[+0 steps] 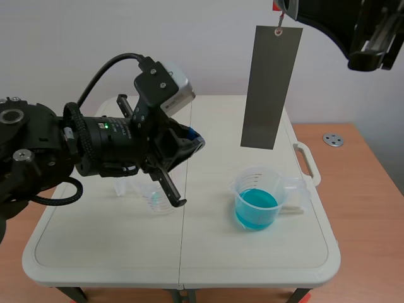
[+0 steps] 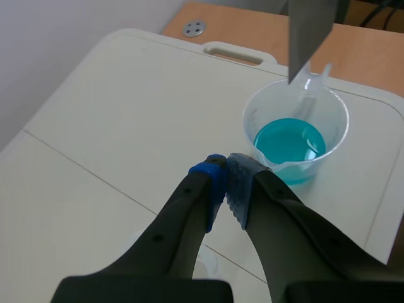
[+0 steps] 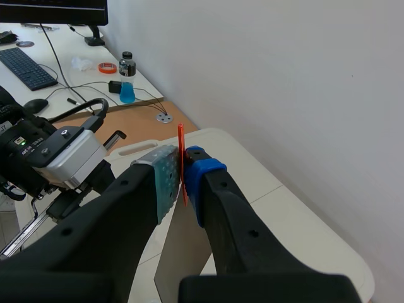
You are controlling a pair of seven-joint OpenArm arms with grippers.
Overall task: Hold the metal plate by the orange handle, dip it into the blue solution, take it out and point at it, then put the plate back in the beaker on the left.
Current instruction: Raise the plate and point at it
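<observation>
1. Table (image 1: 95, 240): white, under the whole set-up
2. Metal plate (image 1: 271, 88): hanging upright, clear above the blue solution (image 1: 255, 208), not in it
3. Left gripper (image 2: 226, 173): closed on nothing, aimed toward the plate (pointing step, by the look of it)
4. Left beaker (image 1: 156, 201): under the left arm; next calls for clearing that arm away, then lowering the plate in
5. Orange handle (image 3: 182, 165): pinched between the pads of the right gripper (image 3: 183, 177)

The metal plate (image 1: 271, 88) hangs above the filled beaker (image 1: 259, 199), which stands right of centre on the table (image 1: 208, 259). The second beaker (image 1: 154, 201) stands to its left.
</observation>
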